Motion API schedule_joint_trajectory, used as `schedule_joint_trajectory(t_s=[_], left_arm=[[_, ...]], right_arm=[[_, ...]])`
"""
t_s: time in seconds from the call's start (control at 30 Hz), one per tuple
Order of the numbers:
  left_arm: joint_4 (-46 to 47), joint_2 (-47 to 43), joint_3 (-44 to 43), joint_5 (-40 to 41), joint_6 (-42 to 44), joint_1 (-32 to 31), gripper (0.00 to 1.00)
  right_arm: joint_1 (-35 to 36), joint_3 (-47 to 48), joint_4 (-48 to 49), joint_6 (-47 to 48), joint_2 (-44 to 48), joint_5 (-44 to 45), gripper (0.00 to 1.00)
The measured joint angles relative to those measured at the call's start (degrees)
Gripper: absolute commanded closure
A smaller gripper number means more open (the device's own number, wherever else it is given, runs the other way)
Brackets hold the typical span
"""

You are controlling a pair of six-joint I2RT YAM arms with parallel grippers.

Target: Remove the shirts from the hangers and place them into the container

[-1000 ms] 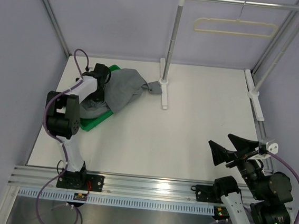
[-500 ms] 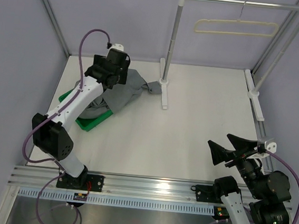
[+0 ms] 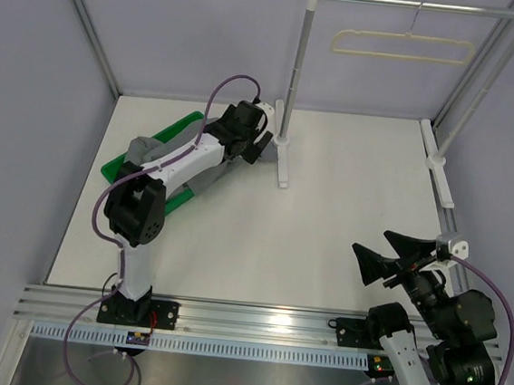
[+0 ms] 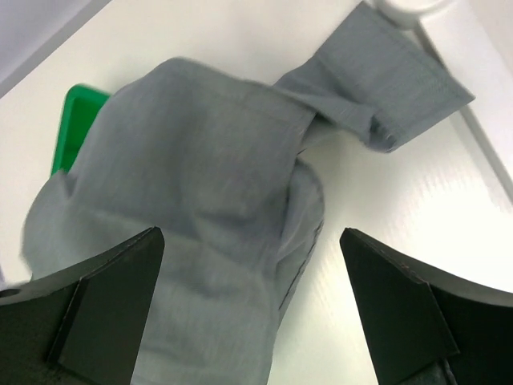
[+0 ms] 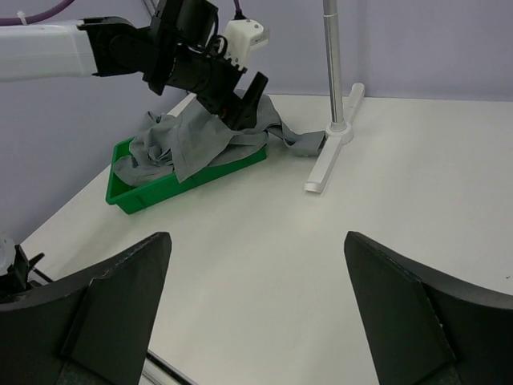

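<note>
The grey shirt (image 5: 192,140) lies crumpled in the green container (image 5: 128,196), spilling over its right rim. One sleeve (image 4: 385,88) trails on the table towards the rack's foot. My left gripper (image 4: 250,241) hovers open above the shirt's overhanging part, holding nothing. From above, the left arm hides most of the shirt (image 3: 143,150), and the left gripper (image 3: 253,138) sits near the rack post. The cream hanger (image 3: 402,54) hangs bare on the rail. My right gripper (image 5: 256,241) stands open and empty over bare table at the near right (image 3: 372,243).
A silver rack stands at the back: left post (image 3: 293,78) on a white foot (image 3: 283,163), top rail (image 3: 421,4), right foot (image 3: 437,164) along the table's right edge. Walls close the left and back sides.
My left arm rose from the container and swung right along the shirt towards the rack post, its jaws opening fully. The shirt stayed down. The right arm barely shifted.
</note>
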State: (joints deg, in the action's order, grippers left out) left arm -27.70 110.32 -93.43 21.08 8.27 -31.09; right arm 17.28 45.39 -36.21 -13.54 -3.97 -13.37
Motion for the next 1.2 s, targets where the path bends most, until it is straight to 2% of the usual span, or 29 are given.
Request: schedule_joint_trajectory(t_s=[0.2, 0.43, 0.6, 0.7, 0.8, 0.83, 0.93, 0.97, 1.03, 1.07, 1.1, 1.17, 1.2], left_arm=[[5.5, 6.8, -3.2, -3.9, 2.3, 0.0, 0.01], [8.0, 15.4, -7.6, -4.1, 3.7, 0.0, 0.02], [7.9, 18.2, -9.3, -3.1, 4.4, 0.0, 0.08], [7.9, 19.4, -10.7, -1.9, 5.1, 0.0, 0.15], [7.6, 20.4, -12.0, -0.6, 5.5, 0.0, 0.30], [7.6, 20.8, -12.5, -0.2, 5.5, 0.0, 0.39], [7.5, 21.8, -13.6, 0.9, 5.7, 0.0, 0.56], [7.5, 22.1, -13.7, 1.2, 5.9, 0.0, 0.65], [7.3, 22.6, -13.7, 1.9, 6.1, 0.0, 0.73], [7.2, 22.8, -13.7, 2.2, 6.2, 0.0, 0.84], [7.2, 23.0, -13.7, 2.6, 6.4, 0.0, 0.90], [7.0, 23.1, -13.7, 3.4, 6.7, 0.0, 0.99], [6.8, 23.1, -13.8, 3.6, 6.7, 0.0, 1.00]], right_arm=[[0.0, -0.1, 0.0, -0.4, -1.6, -1.3, 0.01], [0.0, -0.1, -0.1, -0.4, -2.3, -1.3, 0.01], [0.0, -0.1, -0.1, -0.4, -3.4, -1.3, 0.01], [0.0, -0.1, -0.1, -0.4, -3.6, -1.3, 0.00], [0.0, -0.1, -0.1, -0.4, -3.7, -1.3, 0.01], [0.0, -0.1, -0.1, -0.4, -3.7, -1.3, 0.01], [0.0, -0.1, -0.1, -0.4, -3.7, -1.3, 0.01], [0.0, -0.1, -0.1, -0.4, -3.7, -1.4, 0.01], [0.0, -0.1, -0.1, -0.4, -3.7, -1.3, 0.00], [0.0, -0.1, -0.1, -0.4, -3.7, -1.3, 0.01], [0.0, -0.1, -0.1, -0.4, -3.7, -1.3, 0.01], [0.0, -0.1, -0.1, -0.4, -3.7, -1.3, 0.00], [0.0, -0.1, -0.1, -0.4, -3.7, -1.4, 0.00]])
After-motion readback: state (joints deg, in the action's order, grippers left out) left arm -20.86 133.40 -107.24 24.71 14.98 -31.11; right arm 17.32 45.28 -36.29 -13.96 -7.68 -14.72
